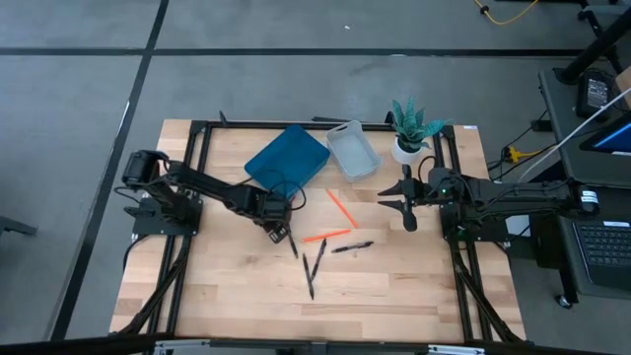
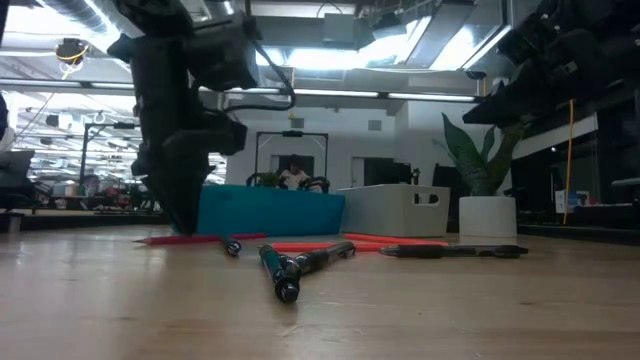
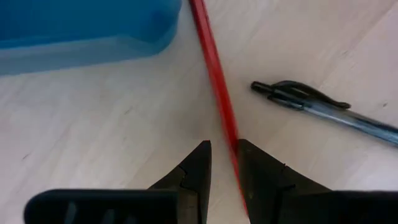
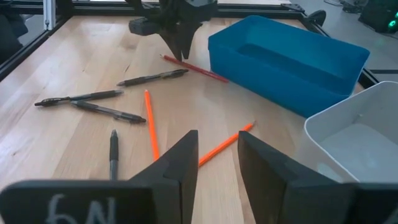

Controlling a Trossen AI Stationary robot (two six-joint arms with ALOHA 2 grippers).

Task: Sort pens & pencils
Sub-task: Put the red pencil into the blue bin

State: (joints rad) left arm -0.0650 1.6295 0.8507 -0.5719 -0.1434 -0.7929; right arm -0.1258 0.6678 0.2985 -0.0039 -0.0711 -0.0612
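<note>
L gripper sits low at frame centre-left in the high view, tips down at the table just below the blue bin. Key relation: in the L wrist view a red pencil runs lengthwise straight out from the fingers, its near end between or just beside the tips; can't tell if it's truly inside the gap or alongside the one finger. Jaws stand narrowly apart, not visibly clamped on anything. So the pencil's long axis looks roughly in line with the gripper's pointing direction, not across it; judgement: no wrist turn, at most a small side shift, is needed before a clean pinch. A black pen lies just beside, angled off. R gripper waits center-right, parted and empty, near the white bin; L arm is clearly nearer. Two orange pencils plus other pens are scattered mid-table, none binned yet.
</note>
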